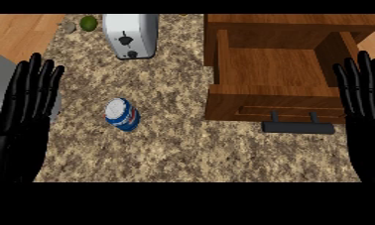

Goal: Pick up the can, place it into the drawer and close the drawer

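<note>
A speckled stone counter [183, 154] is seen from above, with a strip of wood floor [26, 30] showing at the far left. The can [121, 114], blue and white with a pale top, is stood on the counter left of centre, at mid depth, apart from everything else. The drawer [275, 65], made of brown wood, is pulled open at the right; its bare wooden floor is shown and nothing is seen inside it. A dark handle [296, 126] is fixed to its near front panel, held off the panel by two short posts. A silver toaster [130, 35] is placed at the far edge, left of the drawer and well beyond the can. A green lime [89, 23] is set just left of the toaster, and a small grey object [70, 27], too small to be identified, is found just left of the lime. The left hand [28, 105] is held at the left edge with its fingers straight and spread, pointing away; nothing is touched or gripped by it, and the can lies to its right, apart from it. The right hand [359, 110] is held likewise at the right edge, fingers straight and unclenched, overlapping the drawer's right side in the view, with nothing gripped.
</note>
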`<control>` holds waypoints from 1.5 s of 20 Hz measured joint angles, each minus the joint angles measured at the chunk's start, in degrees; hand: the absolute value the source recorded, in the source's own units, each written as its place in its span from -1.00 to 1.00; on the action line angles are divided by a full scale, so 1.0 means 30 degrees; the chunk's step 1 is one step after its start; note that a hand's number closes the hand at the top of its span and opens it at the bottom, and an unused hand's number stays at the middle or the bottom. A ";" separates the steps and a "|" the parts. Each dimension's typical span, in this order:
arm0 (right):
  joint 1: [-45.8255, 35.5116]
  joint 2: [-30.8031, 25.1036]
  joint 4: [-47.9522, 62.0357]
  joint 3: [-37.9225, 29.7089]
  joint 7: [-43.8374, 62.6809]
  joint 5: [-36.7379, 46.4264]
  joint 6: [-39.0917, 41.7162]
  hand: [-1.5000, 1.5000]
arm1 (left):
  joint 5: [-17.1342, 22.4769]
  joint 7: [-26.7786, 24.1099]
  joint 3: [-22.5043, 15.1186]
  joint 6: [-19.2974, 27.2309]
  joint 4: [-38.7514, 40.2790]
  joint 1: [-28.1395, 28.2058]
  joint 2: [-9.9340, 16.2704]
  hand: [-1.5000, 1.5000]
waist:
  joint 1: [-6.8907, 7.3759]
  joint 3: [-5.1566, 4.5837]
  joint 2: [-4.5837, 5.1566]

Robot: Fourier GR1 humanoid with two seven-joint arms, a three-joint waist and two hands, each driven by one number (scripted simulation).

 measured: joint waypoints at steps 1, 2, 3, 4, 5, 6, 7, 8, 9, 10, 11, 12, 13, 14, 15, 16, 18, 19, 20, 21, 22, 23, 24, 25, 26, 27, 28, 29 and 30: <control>-0.0005 -0.0020 0.0133 -0.0076 -0.0179 -0.0051 0.0141 -1.00 | -0.0165 0.0233 -0.0111 0.0082 -0.0279 -0.0015 -0.0080 -1.00 | -0.0108 -0.0005 -0.0011; -0.0257 0.0128 0.0131 0.0186 -0.0015 0.0257 -0.0017 -1.00 | -0.0177 0.0095 -0.0184 0.0017 -0.0253 0.0042 -0.0169 -1.00 | -0.0195 -0.0005 -0.0019; -0.0342 0.0191 0.0229 0.0236 -0.0120 0.0416 -0.0071 -1.00 | -0.0346 0.0281 -0.0343 0.0162 -0.0067 -0.0508 -0.0308 -1.00 | -0.0281 -0.0015 -0.0023; -0.0385 0.0056 0.0331 -0.0132 -0.0329 0.0167 0.0064 -1.00 | -0.0443 0.0225 -0.0484 0.0219 0.0258 -0.0935 -0.0446 -1.00 | -0.0358 -0.0018 -0.0023; -0.0459 0.0109 0.0178 -0.0134 -0.0285 0.0220 -0.0014 -1.00 | -0.0691 0.0104 -0.0848 0.0362 0.0373 -0.1154 -0.0719 -1.00 | -0.0414 -0.0016 -0.0025; -0.0465 0.0063 -0.0050 -0.0166 -0.0192 0.0210 0.0014 -1.00 | -0.1156 0.0149 -0.1440 0.0691 0.0521 -0.1511 -0.1032 -1.00 | -0.0472 -0.0019 -0.0030; -0.0164 0.0060 0.0141 -0.0275 0.0409 0.0176 -0.0088 -1.00 | -0.1364 0.0888 -0.1536 0.0925 0.0950 -0.1150 -0.1148 -1.00 | -0.0536 -0.0020 -0.0008; 0.0088 0.0089 0.0266 -0.0258 0.1062 0.0238 -0.0217 -1.00 | -0.1600 0.1583 -0.1552 0.1137 0.1303 -0.0897 -0.1187 -1.00 | -0.0565 -0.0019 0.0006; 0.0114 0.0048 0.0420 -0.0381 0.1816 0.0145 -0.0313 -1.00 | -0.1967 0.2450 -0.1737 0.1426 0.1393 -0.0846 -0.1299 -1.00 | -0.0565 -0.0015 0.0005; 0.0393 0.0037 0.0452 -0.0421 0.2245 0.0163 -0.0368 -1.00 | -0.2299 0.3207 -0.1974 0.1696 0.1380 -0.0709 -0.1457 -1.00 | -0.0578 -0.0013 -0.0010; 0.0503 0.0022 0.0471 -0.0412 0.2775 0.0220 -0.0445 -1.00 | -0.2507 0.3859 -0.2082 0.1848 0.1424 -0.0663 -0.1523 -1.00 | -0.0577 -0.0013 -0.0019; 0.0687 0.0025 0.0531 -0.0448 0.2964 0.0177 -0.0423 -1.00 | -0.2824 0.4675 -0.2318 0.2048 0.1244 -0.0709 -0.1636 -1.00 | -0.0574 -0.0014 -0.0027; 0.0696 0.0106 0.0707 -0.0433 0.3155 0.0298 -0.0550 -1.00 | -0.3171 0.5394 -0.2507 0.2270 0.1113 -0.0818 -0.1752 -1.00 | -0.0564 -0.0014 -0.0033; 0.1002 0.0209 0.0502 -0.0282 0.3366 0.0491 -0.0643 -1.00 | -0.3292 0.5976 -0.2605 0.2327 0.0917 -0.0828 -0.1793 -1.00 | -0.0565 -0.0015 -0.0037; 0.1305 0.0269 0.0321 -0.0243 0.3464 0.0481 -0.0615 -1.00 | -0.3526 0.6467 -0.2959 0.2565 0.0579 -0.0642 -0.1878 -1.00 | -0.0562 -0.0017 -0.0045; 0.1441 0.0320 0.0399 -0.0305 0.3382 0.0508 -0.0615 -1.00 | -0.3535 0.6964 -0.2880 0.2514 0.0486 -0.0797 -0.1825 -1.00 | -0.0562 -0.0019 -0.0049; 0.1815 0.0243 0.0187 -0.0565 0.3532 0.0266 -0.0396 -1.00 | -0.4147 0.7615 -0.3527 0.2990 0.0108 -0.0683 -0.1965 -1.00 | -0.0563 -0.0020 -0.0054; 0.2183 0.0212 0.0240 -0.0690 0.3270 0.0134 -0.0180 -1.00 | -0.4430 0.7955 -0.3937 0.3326 -0.0041 -0.0706 -0.2016 -1.00 | -0.0568 -0.0024 -0.0056; 0.2551 0.0224 0.0227 -0.0794 0.3030 -0.0025 0.0029 -1.00 | -0.4442 0.8021 -0.3958 0.3333 -0.0161 -0.0490 -0.2018 -1.00 | -0.0569 -0.0022 -0.0057; 0.2754 0.0285 -0.0086 -0.0779 0.3161 0.0033 0.0006 -1.00 | -0.4462 0.8528 -0.3921 0.3329 -0.0515 -0.0535 -0.2029 -1.00 | -0.0569 -0.0019 -0.0055; 0.3027 0.0296 -0.0062 -0.0886 0.2904 -0.0087 0.0183 -1.00 | -0.4360 0.8682 -0.3825 0.3291 -0.0801 -0.0277 -0.1985 -1.00 | -0.0563 -0.0024 -0.0060; 0.3038 0.0166 0.0214 -0.1255 0.2604 -0.0316 0.0391 -1.00 | -0.4331 0.8810 -0.3796 0.3474 -0.0737 -0.0373 -0.2027 -1.00 | -0.0564 -0.0025 -0.0059; 0.2930 0.0119 0.0269 -0.1358 0.2744 -0.0385 0.0469 -1.00 | -0.4387 0.9089 -0.3985 0.3680 -0.0960 -0.0268 -0.2065 -1.00 | -0.0558 -0.0022 -0.0056; 0.3112 0.0013 0.0239 -0.1676 0.2607 -0.0653 0.0665 -1.00 | -0.4032 0.9151 -0.3500 0.3586 -0.0949 -0.0330 -0.1949 -1.00 | -0.0562 -0.0025 -0.0054; 0.3204 -0.0033 0.0194 -0.1882 0.2566 -0.0837 0.0832 -1.00 | -0.3724 0.9107 -0.3089 0.3450 -0.0894 -0.0376 -0.1834 -1.00 | -0.0565 -0.0024 -0.0053; 0.3363 0.0018 0.0280 -0.1908 0.2358 -0.0851 0.0989 -1.00 | -0.3872 0.9112 -0.3195 0.3646 -0.0876 -0.0258 -0.1904 -1.00 | -0.0565 -0.0027 -0.0055; 0.3597 0.0080 0.0185 -0.1944 0.2234 -0.0871 0.1124 -1.00 | -0.3881 0.9420 -0.3080 0.3662 -0.1016 -0.0337 -0.1906 -1.00 | -0.0566 -0.0026 -0.0053; 0.3589 0.0026 0.0075 -0.2087 0.2328 -0.0958 0.1214 -1.00 | -0.3770 0.9300 -0.2790 0.3663 -0.0707 -0.0435 -0.1892 -1.00 | -0.0570 -0.0024 -0.0053; 0.3555 0.0158 0.0377 -0.2010 0.2068 -0.0754 0.1217 -1.00 | -0.3831 0.9289 -0.2856 0.3665 -0.0869 -0.0153 -0.1908 -1.00 | -0.0559 -0.0030 -0.0055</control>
